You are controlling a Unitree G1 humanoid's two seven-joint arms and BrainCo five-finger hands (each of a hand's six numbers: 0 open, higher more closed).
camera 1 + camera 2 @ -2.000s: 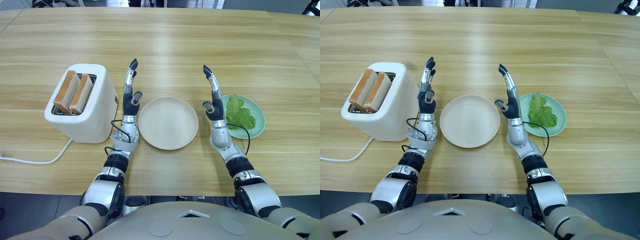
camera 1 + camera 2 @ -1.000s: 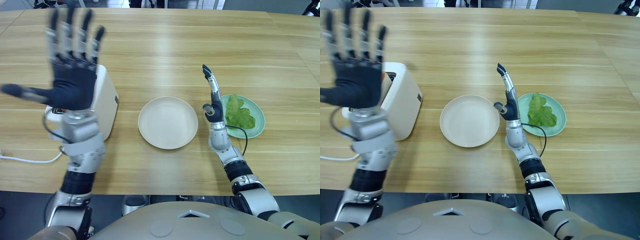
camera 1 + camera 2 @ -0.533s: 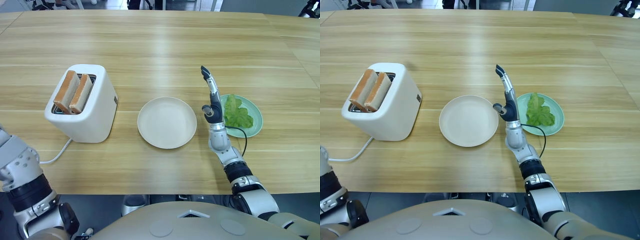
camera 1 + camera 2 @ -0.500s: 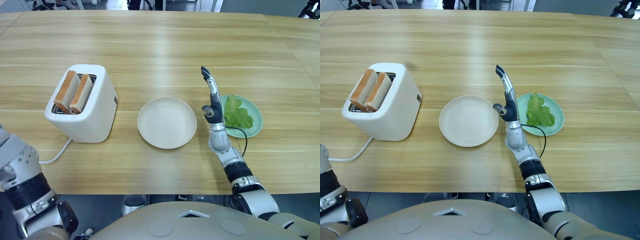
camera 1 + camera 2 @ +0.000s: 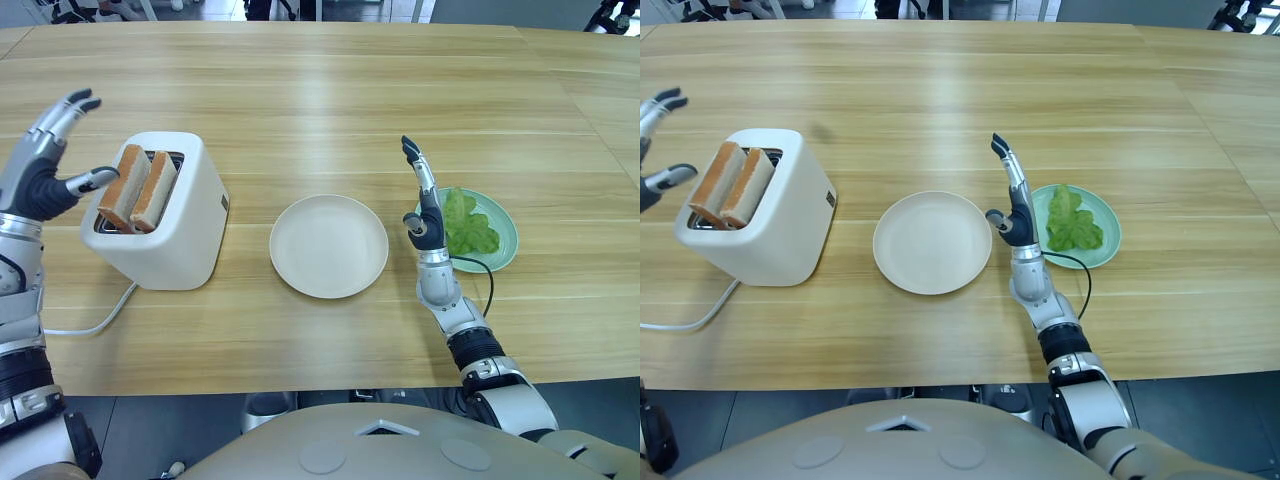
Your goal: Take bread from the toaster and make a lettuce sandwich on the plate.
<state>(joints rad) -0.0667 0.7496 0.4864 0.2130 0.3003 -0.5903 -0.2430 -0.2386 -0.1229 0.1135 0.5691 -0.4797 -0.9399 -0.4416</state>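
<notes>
Left robot hand: released, spread, left of toaster.
Right robot hand: released, beside plate.
Bread: lower halves hidden inside toaster.

Two head cameras, side by side, look forward and down on the table from close above, both showing toaster and plate.

The toaster, two bread slices in its slots, stands just right of the left hand. The plate lies left of the right hand; lettuce, on a dish, lies just right of it.
</notes>
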